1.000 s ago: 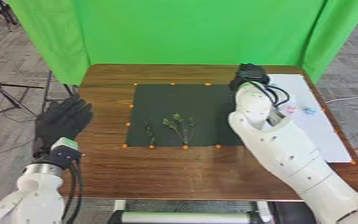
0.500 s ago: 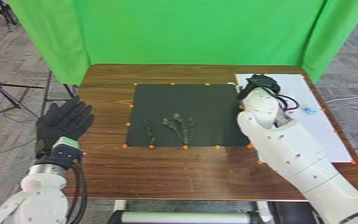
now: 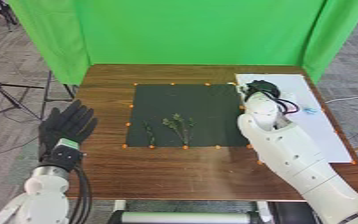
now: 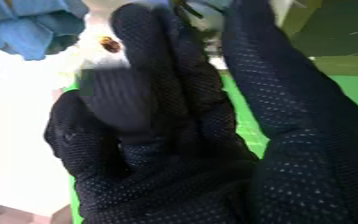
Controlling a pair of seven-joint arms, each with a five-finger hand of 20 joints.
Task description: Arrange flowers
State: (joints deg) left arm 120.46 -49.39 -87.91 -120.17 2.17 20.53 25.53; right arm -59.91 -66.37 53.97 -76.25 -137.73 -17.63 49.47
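Note:
My right hand (image 3: pixel 264 88) is over the upper left part of the white sheet (image 3: pixel 322 137), close to the dark mat. In the right wrist view the right hand (image 4: pixel 171 120) is curled, with a white flower (image 4: pixel 111 44) at its fingers; green stem parts lie between them and the thumb. Blue petals (image 4: pixel 24 31) are beside it. A small pale blue flower (image 3: pixel 310 110) lies on the sheet. Green sprigs (image 3: pixel 177 123) and a thin sprig (image 3: pixel 150 132) lie on the dark mat (image 3: pixel 171 100). My left hand (image 3: pixel 67 122) is open beside the table's left edge.
The brown table (image 3: pixel 175 175) has small orange markers around the mat. A green curtain (image 3: pixel 193 35) hangs behind it. At the left stands a black tripod (image 3: pixel 5 92). The right forearm (image 3: pixel 286 150) crosses the table's right side.
My right hand has moved right and a little toward the robot, from the mat's far right corner onto the white sheet. The left hand has shifted slightly. The sprigs on the mat have stayed put.

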